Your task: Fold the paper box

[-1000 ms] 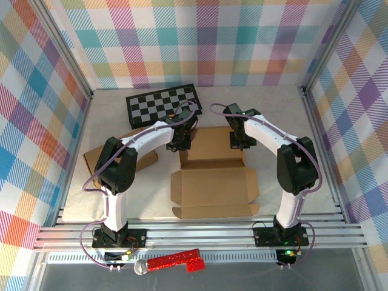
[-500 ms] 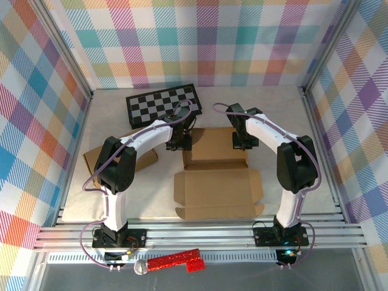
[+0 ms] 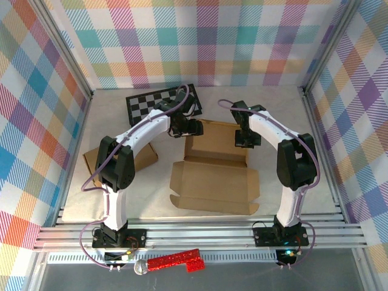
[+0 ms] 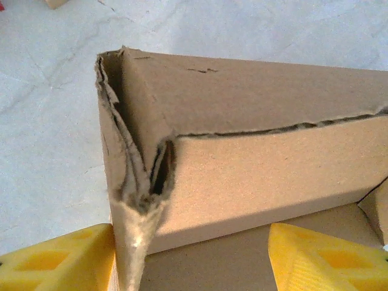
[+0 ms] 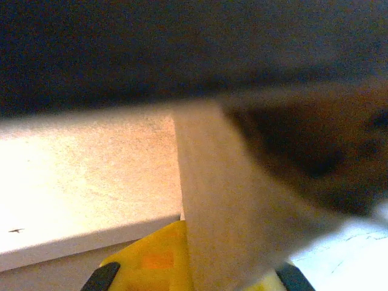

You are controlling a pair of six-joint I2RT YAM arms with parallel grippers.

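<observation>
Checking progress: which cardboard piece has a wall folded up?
The centre box, its far wall raised; the left piece lies flat.

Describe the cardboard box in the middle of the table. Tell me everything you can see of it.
The box is plain brown corrugated cardboard, half folded, lying on the pale table. Its near panel lies flat with small side flaps, and the far part is raised into walls. The far-left corner is crumpled and frayed, and sits between the fingers of the open left gripper. The right gripper is shut on the far-right wall.
</observation>
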